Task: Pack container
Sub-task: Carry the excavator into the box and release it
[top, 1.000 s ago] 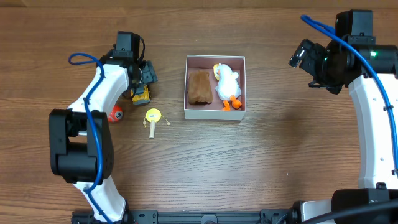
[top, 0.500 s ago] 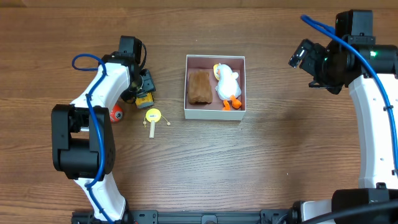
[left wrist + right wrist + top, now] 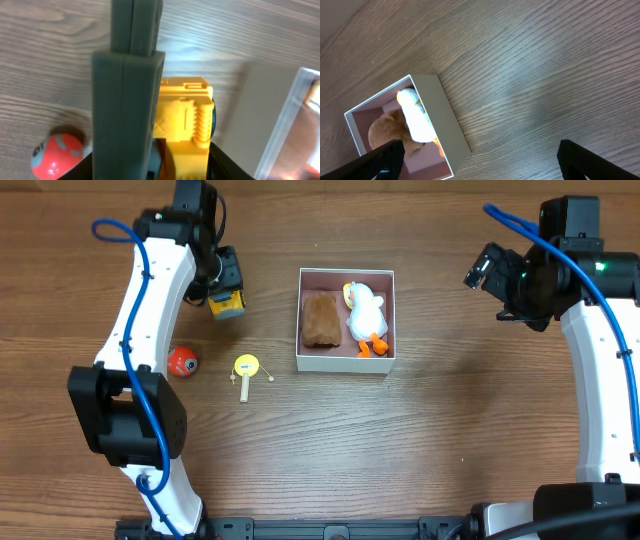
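The container [image 3: 346,363] is a white-walled square box with a pink inside, at the table's middle. It holds a brown plush toy [image 3: 320,318] and a white duck [image 3: 365,313]. My left gripper [image 3: 224,288] is shut on a yellow toy vehicle [image 3: 228,303] and holds it above the table, left of the container. In the left wrist view the yellow toy vehicle [image 3: 186,120] sits between the fingers [image 3: 165,167], with the container wall [image 3: 262,125] to the right. My right gripper [image 3: 484,268] is open and empty, right of the container; it also shows in the right wrist view [image 3: 480,167].
A red ball [image 3: 182,361] and a small yellow round toy on a stick [image 3: 246,368] lie on the wood table left of the container. The ball also shows in the left wrist view [image 3: 56,155]. The right wrist view shows the container [image 3: 442,117] with the duck [image 3: 415,117].
My left gripper has risen and moved toward the table's far side with the yellow toy vehicle in it. The red ball is now in full view. The right arm has not moved.
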`<state>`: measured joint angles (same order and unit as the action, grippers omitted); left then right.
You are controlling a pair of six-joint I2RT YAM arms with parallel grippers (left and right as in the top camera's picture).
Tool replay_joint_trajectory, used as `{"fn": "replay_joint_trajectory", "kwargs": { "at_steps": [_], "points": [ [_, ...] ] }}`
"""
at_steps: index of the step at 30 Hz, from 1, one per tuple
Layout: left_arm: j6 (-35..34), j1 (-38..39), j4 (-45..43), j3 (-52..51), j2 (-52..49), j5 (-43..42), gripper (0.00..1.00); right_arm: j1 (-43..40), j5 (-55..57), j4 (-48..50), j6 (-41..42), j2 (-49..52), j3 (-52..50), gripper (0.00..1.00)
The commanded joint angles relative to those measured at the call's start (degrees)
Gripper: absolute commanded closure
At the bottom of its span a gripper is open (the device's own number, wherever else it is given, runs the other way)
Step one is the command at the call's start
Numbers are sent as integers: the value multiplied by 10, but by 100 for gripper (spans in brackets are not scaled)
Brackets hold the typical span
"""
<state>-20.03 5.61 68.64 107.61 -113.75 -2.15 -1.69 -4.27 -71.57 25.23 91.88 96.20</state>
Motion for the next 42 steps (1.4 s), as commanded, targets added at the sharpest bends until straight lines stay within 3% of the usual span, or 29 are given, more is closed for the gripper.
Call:
{"fn": "replay_joint_trajectory", "kwargs": {
  "at_steps": [1, 5, 7, 11, 16, 23, 29, 35, 41, 42],
  "points": [
    [80, 45, 43, 110, 0, -82, 96, 0, 3, 3, -2, -1, -3, 0],
    [203, 119, 76, 177, 0, -77, 96, 0, 3, 3, -2, -1, -3, 0],
    [285, 179, 71, 177, -3, -36, 96, 0, 3, 3, -2, -1, -3, 0],
    [290, 235, 44, 170, -22, -24, 96, 0, 3, 3, -2, -1, -3, 0],
    [388, 257, 36, 170, -76, -17, 96, 0, 3, 0, -2, -1, -3, 0],
    [619, 259, 106, 170, -165, -83, 96, 0, 10, -3, -2, -1, -3, 0],
    [725, 275, 139, 170, -196, -109, 96, 0, 12, -5, -2, -1, -3, 0],
    [732, 290, 140, 158, -197, -110, 96, 0, 12, -4, -2, -1, -3, 0],
    [710, 290, 131, 142, -197, -109, 86, 0, 12, -8, -2, -1, -3, 0],
    [702, 290, 129, 143, -197, -107, 78, 0, 12, -8, -2, -1, -3, 0]
  ]
}}
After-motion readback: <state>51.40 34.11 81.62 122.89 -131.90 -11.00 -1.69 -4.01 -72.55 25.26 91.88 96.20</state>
